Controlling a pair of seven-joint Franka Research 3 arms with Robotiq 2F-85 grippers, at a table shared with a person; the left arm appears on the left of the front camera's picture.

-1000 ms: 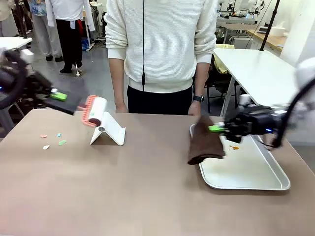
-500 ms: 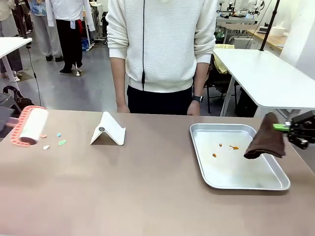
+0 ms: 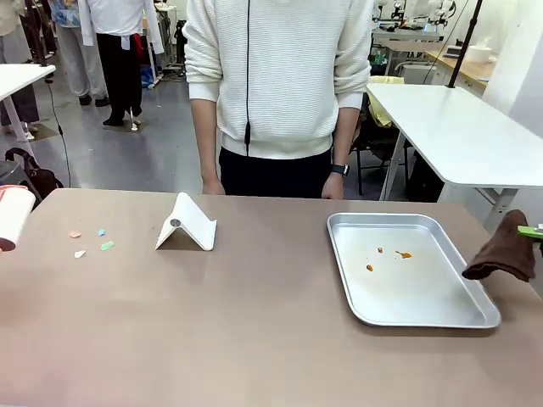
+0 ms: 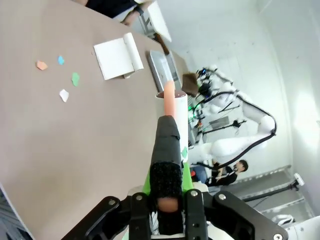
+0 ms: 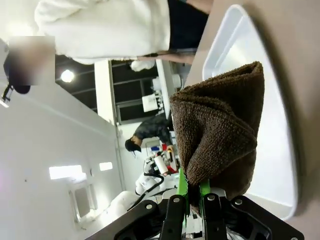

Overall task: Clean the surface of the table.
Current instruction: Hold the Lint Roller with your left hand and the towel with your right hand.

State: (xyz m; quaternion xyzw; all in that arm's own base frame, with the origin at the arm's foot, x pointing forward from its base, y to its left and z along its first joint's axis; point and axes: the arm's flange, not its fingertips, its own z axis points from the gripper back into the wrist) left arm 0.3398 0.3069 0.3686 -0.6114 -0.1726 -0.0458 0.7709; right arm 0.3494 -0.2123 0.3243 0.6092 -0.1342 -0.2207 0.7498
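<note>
Now | my left end effector (image 4: pixel 169 200) clenched on lint roller (image 4: pixel 179 112) | right end effector (image 5: pixel 192 190) grasping brown cloth (image 5: pixel 220 135) | scraps (image 3: pixel 106 246) on counter (image 3: pixel 254 322)

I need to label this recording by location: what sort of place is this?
Probably a lab or workshop: a white worktable beside the brown table, a cluttered equipment bench behind, and a bare grey floor.
</note>
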